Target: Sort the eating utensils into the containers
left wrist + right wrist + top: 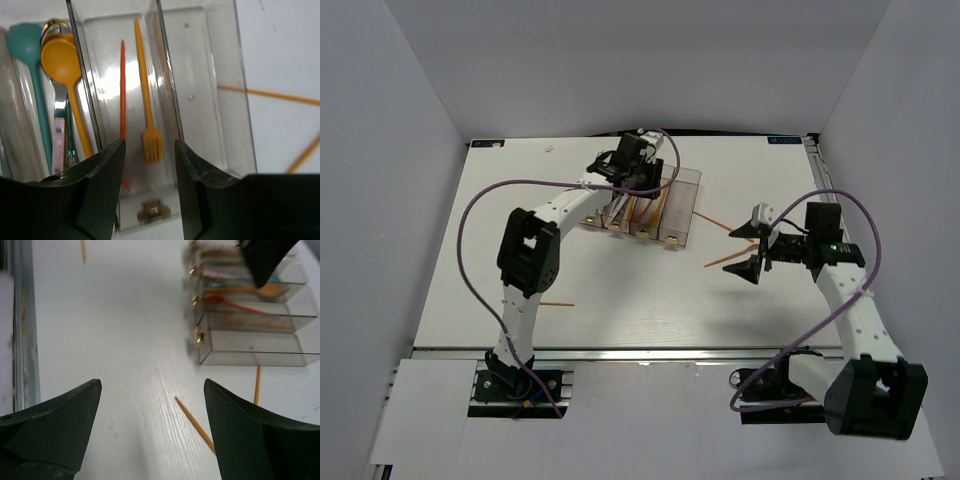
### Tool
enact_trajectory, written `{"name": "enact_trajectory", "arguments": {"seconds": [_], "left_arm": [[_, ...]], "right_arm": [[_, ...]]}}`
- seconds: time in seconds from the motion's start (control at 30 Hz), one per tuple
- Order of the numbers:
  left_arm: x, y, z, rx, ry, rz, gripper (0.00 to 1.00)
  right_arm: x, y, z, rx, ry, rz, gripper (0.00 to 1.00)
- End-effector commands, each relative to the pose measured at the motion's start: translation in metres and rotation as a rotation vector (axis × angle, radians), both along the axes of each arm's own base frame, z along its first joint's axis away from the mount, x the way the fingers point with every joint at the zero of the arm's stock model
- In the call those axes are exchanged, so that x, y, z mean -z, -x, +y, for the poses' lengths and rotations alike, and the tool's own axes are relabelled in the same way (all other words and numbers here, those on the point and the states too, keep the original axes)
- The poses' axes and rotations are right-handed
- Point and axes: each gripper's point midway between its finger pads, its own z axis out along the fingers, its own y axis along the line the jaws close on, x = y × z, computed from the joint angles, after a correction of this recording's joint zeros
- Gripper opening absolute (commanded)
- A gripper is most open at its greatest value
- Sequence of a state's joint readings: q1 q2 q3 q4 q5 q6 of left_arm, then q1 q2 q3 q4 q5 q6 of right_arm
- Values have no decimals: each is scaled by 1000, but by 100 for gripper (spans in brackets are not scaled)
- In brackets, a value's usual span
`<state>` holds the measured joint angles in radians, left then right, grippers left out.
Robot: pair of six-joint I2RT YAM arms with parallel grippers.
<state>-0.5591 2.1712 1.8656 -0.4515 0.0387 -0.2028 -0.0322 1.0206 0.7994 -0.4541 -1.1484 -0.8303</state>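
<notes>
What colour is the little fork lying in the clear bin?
Orange. The fork shows best in the left wrist view.

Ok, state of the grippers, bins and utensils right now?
Containers: upright, one end compartment empty.
Left gripper: open, empty, over the bins.
Right gripper: open, empty, above the table.
Orange fork: lying in a compartment beside a red utensil.
Orange spoon: binned with a teal spoon.
Loose orange utensils: lying on the table, unsorted.

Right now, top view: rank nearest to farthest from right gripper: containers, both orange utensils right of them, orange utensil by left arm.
1. Nearer orange utensil, just left of the right gripper.
2. Farther orange utensil, toward the back.
3. Containers, centre back.
4. Lone orange utensil, far left.
</notes>
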Motion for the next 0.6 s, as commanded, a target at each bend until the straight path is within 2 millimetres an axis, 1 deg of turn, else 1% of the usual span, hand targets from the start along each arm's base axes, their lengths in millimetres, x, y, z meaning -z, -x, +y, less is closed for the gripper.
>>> {"name": "enact_trajectory", "arguments": {"seconds": [0.0, 0.03, 0.07, 0.1, 0.13, 0.17, 0.2, 0.23, 0.27, 0.3, 0.33, 0.37, 0.4, 0.43, 0.47, 0.5, 0.53, 0.57], "left_arm": [[-102, 42, 3, 81, 148, -84, 55], [-108, 54, 5, 99, 166, -78, 55], [-113, 78, 16, 115, 176, -72, 54], [-116, 95, 17, 156, 202, -63, 43], [-119, 106, 20, 184, 221, -84, 32], [-147, 127, 29, 208, 262, -148, 26], [-115, 148, 39, 221, 243, -92, 23], [-118, 159, 43, 244, 262, -119, 22], [-116, 177, 57, 243, 259, -139, 22], [-115, 184, 64, 246, 249, -158, 22], [-114, 186, 74, 224, 228, -189, 23], [-113, 194, 86, 207, 211, -219, 27], [-111, 196, 94, 185, 198, -235, 36], [-110, 194, 103, 149, 174, -258, 38], [-117, 200, 109, 141, 178, -290, 40], [-107, 204, 113, 133, 168, -282, 43], [-108, 206, 115, 131, 177, -292, 47], [-108, 210, 115, 136, 188, -292, 49]], "right_arm": [[21, 24, 0, -226, 118, -191, 89], [30, 24, -4, -249, 172, -202, 89], [40, 17, -15, -265, 280, -226, 89], [50, 9, -20, -262, 315, -194, 89], [55, 2, -25, -255, 357, -194, 89], [64, -9, -35, -247, 442, -208, 89], [70, -18, -39, -243, 478, -203, 89], [73, -25, -43, -240, 515, -212, 89], [84, -36, -50, -233, 581, -213, 87], [86, -45, -55, -213, 610, -208, 86], [92, -51, -56, -222, 664, -207, 84], [100, -59, -55, -229, 687, -196, 83], [101, -67, -56, -214, 705, -184, 81], [106, -73, -60, -206, 747, -171, 79], [117, -78, -58, -216, 763, -142, 75], [121, -82, -59, -214, 779, -129, 73], [124, -88, -59, -203, 808, -118, 70], [134, -90, -60, -205, 822, -96, 70]]}}
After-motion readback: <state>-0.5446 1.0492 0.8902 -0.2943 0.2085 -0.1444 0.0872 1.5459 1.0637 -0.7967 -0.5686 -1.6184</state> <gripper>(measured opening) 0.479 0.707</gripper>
